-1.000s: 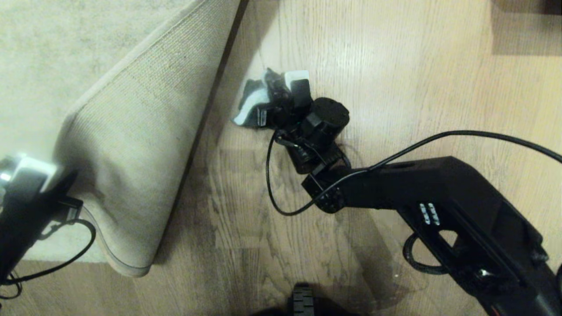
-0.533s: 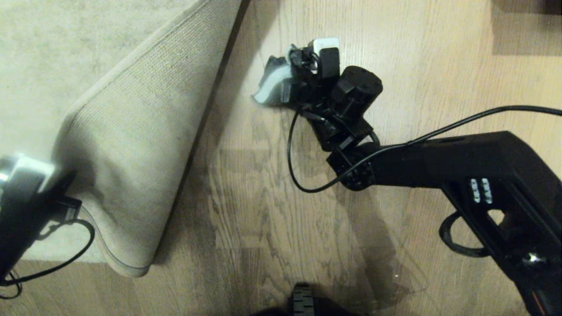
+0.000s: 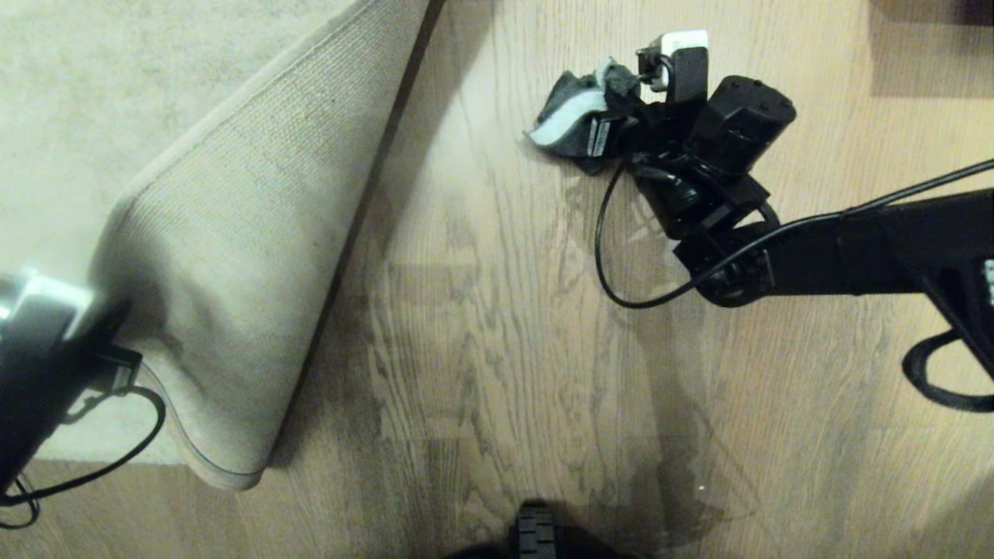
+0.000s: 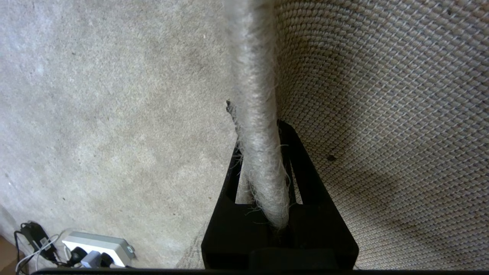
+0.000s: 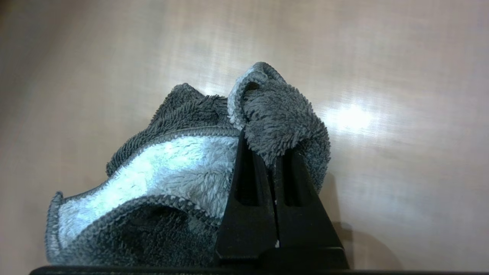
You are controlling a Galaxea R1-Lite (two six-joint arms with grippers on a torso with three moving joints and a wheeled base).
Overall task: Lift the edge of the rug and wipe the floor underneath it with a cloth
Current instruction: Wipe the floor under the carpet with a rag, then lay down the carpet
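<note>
Head view: the rug edge (image 3: 233,256) is folded up and over, its tan woven backing facing up, near corner drooping toward the floor (image 3: 497,349). The left gripper (image 3: 116,341) sits at the fold's near left side, pinching the border. On the bare planks, well apart from the fold and toward the far side, the right gripper (image 3: 613,128) holds the cloth (image 3: 571,124) down against the wood; a black cable loops beside the wrist. Left wrist view: the left gripper (image 4: 259,152) is clamped on the rug edge (image 4: 256,95), the fuzzy bound border running straight between the jaws, pile side on one flank and coarse backing on the other; a white power strip (image 4: 95,246) lies on the rug. The rug reads as heavy and floppy, sagging where unsupported, so the bound border looks the firmest place to grip. Right wrist view: the right gripper (image 5: 275,152) is clenched on a bunched fold of the cloth (image 5: 172,172), the rest spilling loose onto the floor (image 5: 382,76). The cloth looks soft, light and plush; a grip on a gathered fold should keep it from slipping out while dragged.
</note>
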